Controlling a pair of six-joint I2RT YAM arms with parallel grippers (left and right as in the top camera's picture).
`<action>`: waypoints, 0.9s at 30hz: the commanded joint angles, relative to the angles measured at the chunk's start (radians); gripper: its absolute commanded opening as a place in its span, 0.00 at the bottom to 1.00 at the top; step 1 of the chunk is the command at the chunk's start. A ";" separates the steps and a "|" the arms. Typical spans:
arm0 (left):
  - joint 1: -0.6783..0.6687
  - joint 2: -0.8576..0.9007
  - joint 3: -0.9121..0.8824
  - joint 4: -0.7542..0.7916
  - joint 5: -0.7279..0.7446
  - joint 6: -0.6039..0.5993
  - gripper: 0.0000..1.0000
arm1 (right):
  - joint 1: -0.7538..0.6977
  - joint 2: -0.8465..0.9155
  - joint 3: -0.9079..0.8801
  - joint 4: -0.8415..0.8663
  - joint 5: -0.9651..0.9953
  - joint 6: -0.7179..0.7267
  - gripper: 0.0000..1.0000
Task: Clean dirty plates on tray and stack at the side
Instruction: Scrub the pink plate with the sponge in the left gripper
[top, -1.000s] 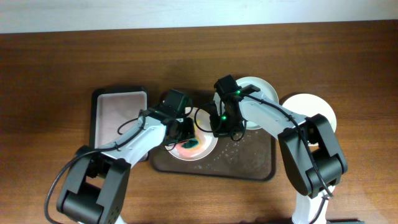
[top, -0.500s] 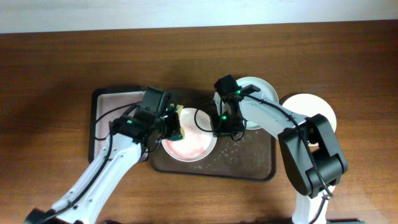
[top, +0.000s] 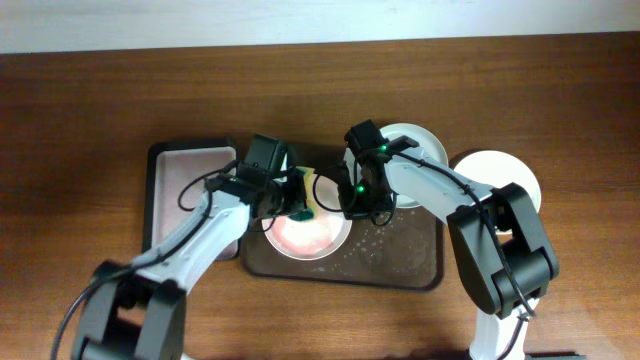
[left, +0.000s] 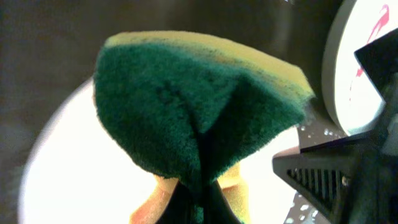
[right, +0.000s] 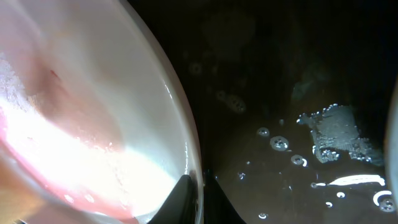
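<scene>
Wiping was in hand: the left claw (left: 200, 205) clamped the sponge (left: 186, 106) with the red-smeared plate (top: 310, 238) just beneath it on the tray (top: 405, 262), the plate's rim pinched in the right claw (right: 200, 190), and the next move was judged to need the sponge pressed across the smear.

Wooden table (top: 80, 100) — small black tray (top: 175, 175), green-yellow sponge (left: 199, 106).

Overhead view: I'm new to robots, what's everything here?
table: one, brown wood
large tray: one, dark brown, wet, centre
small tray: one, black, pinkish inside, left of large tray
smeared plate: one, white with pink film, large tray's left part
second plate: one, white, red marks, large tray's far right corner
third plate: one, white, table, right of large tray
sponge: one, green and yellow, over smeared plate
left hand: one, black, shut on sponge
right hand: one, black, pinching smeared plate's rim
</scene>
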 joint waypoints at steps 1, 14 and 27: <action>-0.006 0.112 -0.003 0.074 0.197 -0.006 0.00 | -0.003 -0.011 -0.005 -0.003 0.016 0.002 0.10; 0.015 0.171 -0.002 -0.064 0.056 -0.010 0.00 | -0.003 -0.011 -0.005 -0.007 0.016 0.002 0.10; -0.025 -0.053 -0.005 -0.161 0.075 -0.064 0.00 | -0.003 -0.011 -0.005 -0.016 0.016 0.002 0.11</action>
